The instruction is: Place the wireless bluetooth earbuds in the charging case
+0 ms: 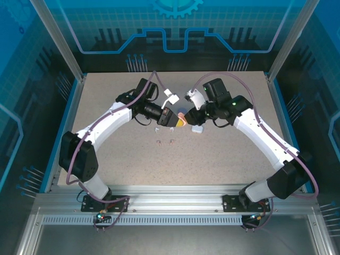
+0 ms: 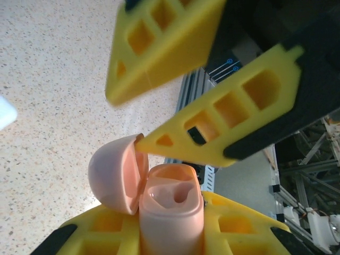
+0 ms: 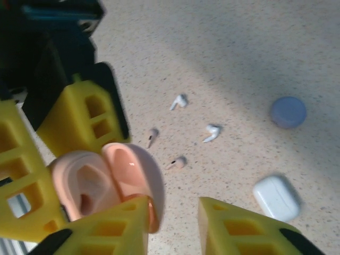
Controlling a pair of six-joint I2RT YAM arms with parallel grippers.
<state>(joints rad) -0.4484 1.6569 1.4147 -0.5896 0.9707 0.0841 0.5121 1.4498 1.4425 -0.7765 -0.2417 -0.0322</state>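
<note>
Right wrist view: four tiny stemmed earbuds lie loose on the speckled beige bench [image 3: 228, 48]. The two white earbuds [image 3: 179, 101] are farther off and the two pinkish earbuds [image 3: 178, 162] nearer. All four are apart from one another, just beyond the open pale-pink charging case [image 3: 85, 186]. The case's domed lid [image 3: 130, 172] is swung back on its hinge.

My left fingers [image 3: 79, 119], made of yellow latticed plastic, are clamped on the case body from both sides. My right fingers [image 3: 239, 228] stand apart with nothing gripped between them. In the left wrist view, one right tip touches the lid's edge by the hinge.

Further right on the bench rests a closed white rounded case [image 3: 276, 197]. Beyond it lies a blurred round blue-purple object [image 3: 288, 111], well apart from the white case.

In the top external view, my left arm [image 1: 106, 119] and right arm [image 1: 260, 127] curve inward and meet mid-bench, with the pink case between them.
</note>
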